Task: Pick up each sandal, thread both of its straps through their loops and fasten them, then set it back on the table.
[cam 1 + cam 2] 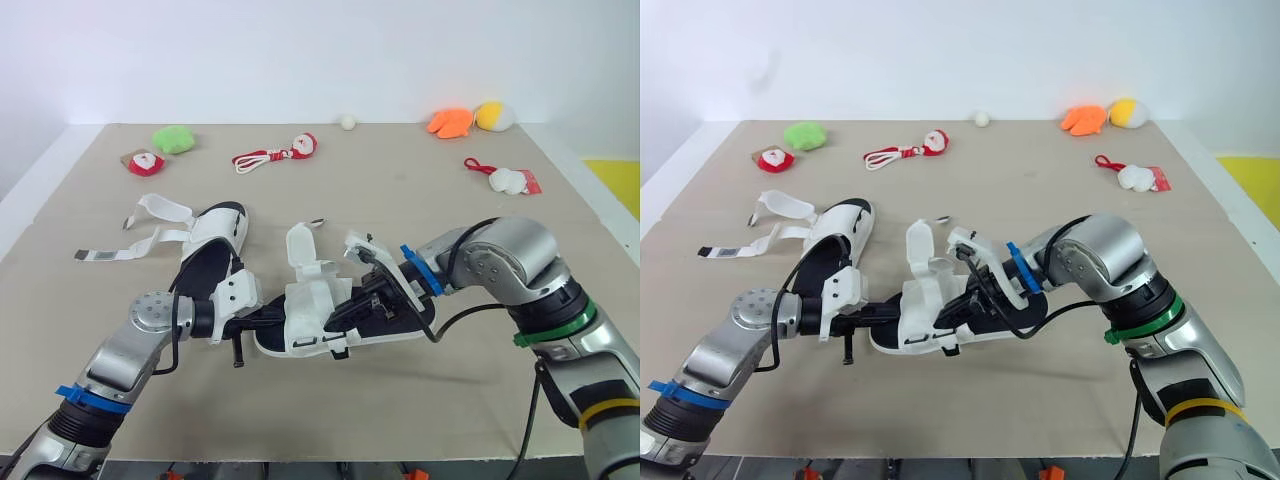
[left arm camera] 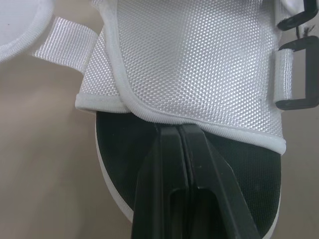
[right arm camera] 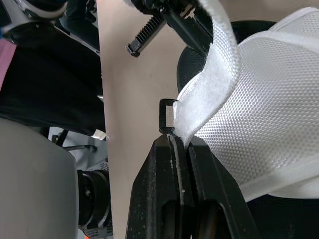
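Two arms meet mid-front over my tan tabletop [image 1: 400, 190], with a plain white wall [image 1: 300, 50] behind. My left gripper [image 2: 180, 128] is clamped on the black sole edge of a white mesh sandal [image 1: 312, 312]. The right gripper [image 3: 180, 140] pinches its white webbing strap [image 3: 222, 59] beside a black plastic loop [image 3: 167, 115]. A second white sandal [image 1: 212, 243] lies unfastened to the left, and small plush toys [image 1: 173, 139] dot the far edge.

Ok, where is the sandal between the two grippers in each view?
Left eye view: near sandal at centre, between the grippers.
Right eye view: same sandal, just left of centre.
Left wrist view: its white mesh right beyond the left gripper.
Right wrist view: its mesh beside the right gripper, which pinches its strap.
Shared landmark: the black footbed.
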`<move>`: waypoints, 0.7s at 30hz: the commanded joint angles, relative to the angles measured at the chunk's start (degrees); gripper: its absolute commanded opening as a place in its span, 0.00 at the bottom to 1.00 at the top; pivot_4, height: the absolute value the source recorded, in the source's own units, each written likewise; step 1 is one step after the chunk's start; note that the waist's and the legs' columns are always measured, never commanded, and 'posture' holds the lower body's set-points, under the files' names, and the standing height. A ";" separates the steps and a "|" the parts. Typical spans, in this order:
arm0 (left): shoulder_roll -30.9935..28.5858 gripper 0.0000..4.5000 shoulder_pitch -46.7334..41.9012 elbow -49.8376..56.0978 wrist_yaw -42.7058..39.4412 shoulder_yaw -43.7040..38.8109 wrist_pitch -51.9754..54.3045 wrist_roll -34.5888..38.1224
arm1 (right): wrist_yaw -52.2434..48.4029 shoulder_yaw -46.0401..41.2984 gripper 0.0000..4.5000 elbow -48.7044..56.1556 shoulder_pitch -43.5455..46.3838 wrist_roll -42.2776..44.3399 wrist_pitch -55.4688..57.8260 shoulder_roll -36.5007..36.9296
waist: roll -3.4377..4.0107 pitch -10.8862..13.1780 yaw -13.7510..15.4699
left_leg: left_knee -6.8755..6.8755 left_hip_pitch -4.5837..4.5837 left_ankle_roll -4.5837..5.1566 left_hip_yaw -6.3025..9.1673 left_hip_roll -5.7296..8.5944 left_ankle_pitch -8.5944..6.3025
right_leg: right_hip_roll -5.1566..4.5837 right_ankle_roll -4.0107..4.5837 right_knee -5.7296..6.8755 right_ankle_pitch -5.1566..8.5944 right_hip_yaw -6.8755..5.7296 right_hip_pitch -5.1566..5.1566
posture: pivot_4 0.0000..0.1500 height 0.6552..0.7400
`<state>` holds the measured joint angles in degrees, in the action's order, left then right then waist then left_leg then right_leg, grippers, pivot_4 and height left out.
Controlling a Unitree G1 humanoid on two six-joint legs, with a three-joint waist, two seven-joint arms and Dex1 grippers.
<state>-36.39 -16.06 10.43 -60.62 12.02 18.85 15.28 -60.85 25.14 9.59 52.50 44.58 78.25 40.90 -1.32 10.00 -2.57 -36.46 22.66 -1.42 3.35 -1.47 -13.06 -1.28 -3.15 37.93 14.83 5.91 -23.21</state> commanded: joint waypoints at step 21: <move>0.37 0.00 1.38 -3.05 -0.10 3.92 2.02 -2.32 | -0.74 -6.62 0.99 -5.62 4.59 1.42 5.28 -3.49 | 0.00 0.00 -0.01 | -0.02 -0.02 -0.05 0.01 0.02 0.03 | -0.02 -0.01 0.00 -0.06 -0.01 0.02 | 1.00 1.00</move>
<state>-36.25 -16.41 9.98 -60.58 12.18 18.85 15.27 -62.16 21.39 5.03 55.47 45.41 82.73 37.94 -1.33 10.00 -2.58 -36.49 22.64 -1.47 3.38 -1.45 -13.03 -1.30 -3.16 37.94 14.77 5.89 -23.18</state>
